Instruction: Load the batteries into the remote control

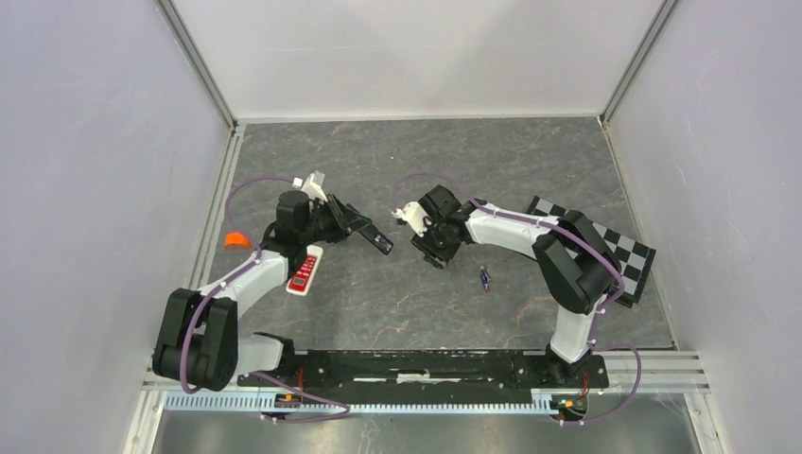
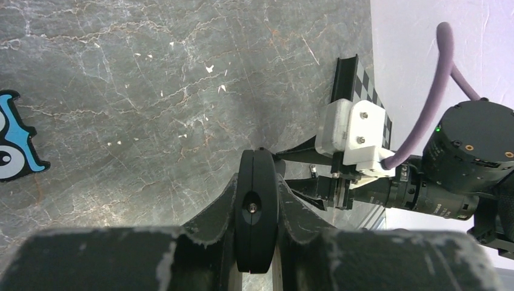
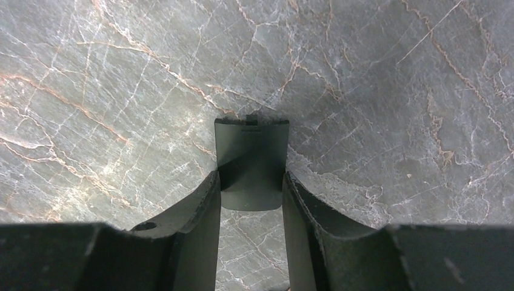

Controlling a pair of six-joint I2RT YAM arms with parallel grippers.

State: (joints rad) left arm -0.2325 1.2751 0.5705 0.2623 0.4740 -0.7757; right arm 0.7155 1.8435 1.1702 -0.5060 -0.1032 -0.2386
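My left gripper is shut on a black remote control and holds it above the table; in the left wrist view the remote shows end-on between the fingers. My right gripper is shut on a small black battery cover, held just over the table and facing the remote. The dark bluish batteries lie on the table to the right of and nearer than the right gripper. A red and white remote lies by the left arm.
A black-and-white checkerboard lies at the right. An orange object sits at the left table edge. A blue sticker is on the table. Walls close in the left, right and far sides.
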